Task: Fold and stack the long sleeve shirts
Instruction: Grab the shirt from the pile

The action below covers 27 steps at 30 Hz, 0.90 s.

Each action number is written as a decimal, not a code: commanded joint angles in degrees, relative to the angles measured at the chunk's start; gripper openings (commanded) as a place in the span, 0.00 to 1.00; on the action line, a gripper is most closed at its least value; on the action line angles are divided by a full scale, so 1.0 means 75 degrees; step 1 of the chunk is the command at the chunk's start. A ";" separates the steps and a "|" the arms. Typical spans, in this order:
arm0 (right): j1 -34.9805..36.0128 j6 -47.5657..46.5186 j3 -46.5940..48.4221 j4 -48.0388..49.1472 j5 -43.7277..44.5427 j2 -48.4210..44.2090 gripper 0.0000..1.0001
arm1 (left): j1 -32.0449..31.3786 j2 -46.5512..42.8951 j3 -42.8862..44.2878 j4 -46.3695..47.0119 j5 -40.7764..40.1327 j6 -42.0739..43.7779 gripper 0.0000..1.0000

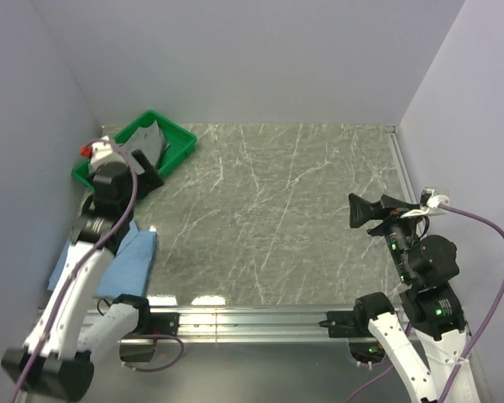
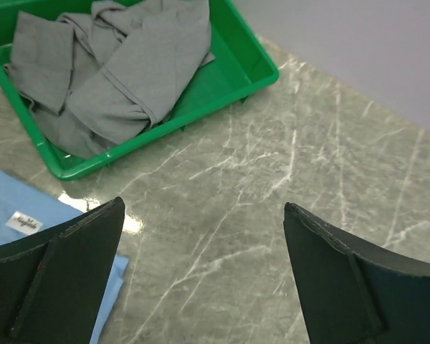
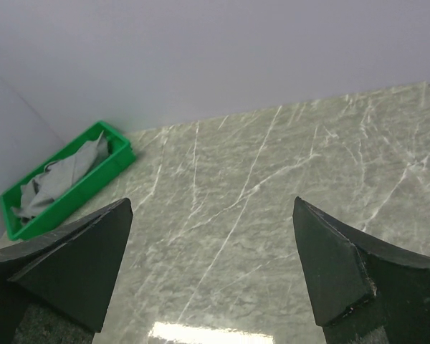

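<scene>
Left end effector and right end effector gape empty; grey shirt lies crumpled in green tray, blue shirt flat on counter nearby; limp, light cloth, likely best pinched at a collar.

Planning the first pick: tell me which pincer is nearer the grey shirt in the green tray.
Left. The left pincer hovers open just beside the tray holding the grey shirt. The right pincer, also open, sits far across the table on its right side.

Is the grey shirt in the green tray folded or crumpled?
Crumpled: the plain grey cloth shirt lies bunched unevenly inside the green plastic tray.
</scene>
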 commanded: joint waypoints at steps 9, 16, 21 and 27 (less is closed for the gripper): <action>0.0044 0.0134 -0.0100 -0.0076 -0.1078 -0.0093 1.00 | 0.1985 0.4547 0.1747 0.1574 0.0751 -0.0372 0.99; 0.0044 0.0040 -0.0230 -0.0076 -0.1395 -0.0070 1.00 | 0.2349 0.6859 0.3060 0.1573 0.0786 -0.0489 0.99; 0.0044 0.0028 -0.0194 -0.0123 -0.1466 0.0082 1.00 | 0.2408 0.8393 0.3820 0.1409 0.0529 -0.0419 0.99; 0.0044 -0.0135 -0.0077 -0.0345 -0.1478 0.0223 1.00 | 0.2490 0.9508 0.4396 0.1491 0.0680 -0.0278 0.81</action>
